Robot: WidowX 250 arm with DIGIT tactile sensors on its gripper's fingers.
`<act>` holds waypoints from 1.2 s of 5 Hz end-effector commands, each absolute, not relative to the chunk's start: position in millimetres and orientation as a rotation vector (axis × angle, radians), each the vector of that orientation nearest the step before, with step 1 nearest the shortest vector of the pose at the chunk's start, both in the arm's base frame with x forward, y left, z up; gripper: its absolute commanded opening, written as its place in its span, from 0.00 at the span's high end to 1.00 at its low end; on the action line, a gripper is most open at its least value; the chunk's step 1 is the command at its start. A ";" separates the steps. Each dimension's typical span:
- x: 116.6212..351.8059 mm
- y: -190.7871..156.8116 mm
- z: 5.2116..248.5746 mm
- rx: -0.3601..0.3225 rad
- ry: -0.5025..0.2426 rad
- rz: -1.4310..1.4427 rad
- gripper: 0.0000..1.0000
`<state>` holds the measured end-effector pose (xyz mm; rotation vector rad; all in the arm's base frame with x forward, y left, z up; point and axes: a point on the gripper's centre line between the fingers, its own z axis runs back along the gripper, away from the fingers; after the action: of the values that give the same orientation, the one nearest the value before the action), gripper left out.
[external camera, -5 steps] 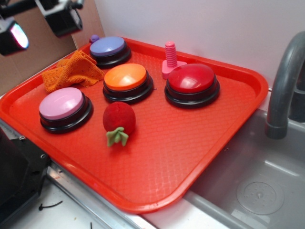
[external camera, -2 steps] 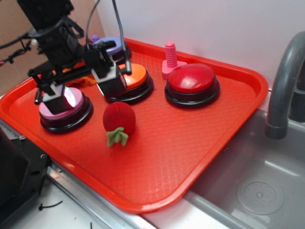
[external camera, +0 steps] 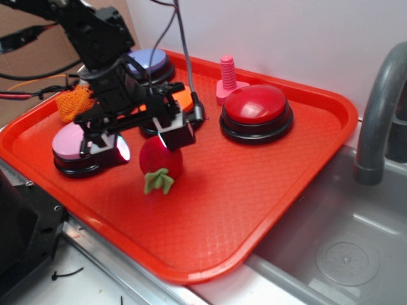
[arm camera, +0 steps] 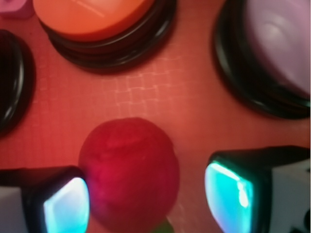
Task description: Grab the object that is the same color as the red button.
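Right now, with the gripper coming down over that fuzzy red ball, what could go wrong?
The gripper is open and straddles the red plush ball, but the ball sits nearer one finger, so closing might nudge or roll it rather than pinch it. The pink button and orange button stand close by, so a finger could bump or press one.
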<state>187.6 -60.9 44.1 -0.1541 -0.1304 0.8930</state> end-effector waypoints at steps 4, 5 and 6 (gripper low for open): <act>212.1 -52.3 92.6 -0.136 -0.025 0.576 1.00; 200.7 -50.0 138.3 -0.125 -0.024 0.384 1.00; 184.4 -45.2 177.2 -0.097 -0.015 0.281 1.00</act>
<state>177.5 -45.2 165.2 -0.0867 0.0292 0.2884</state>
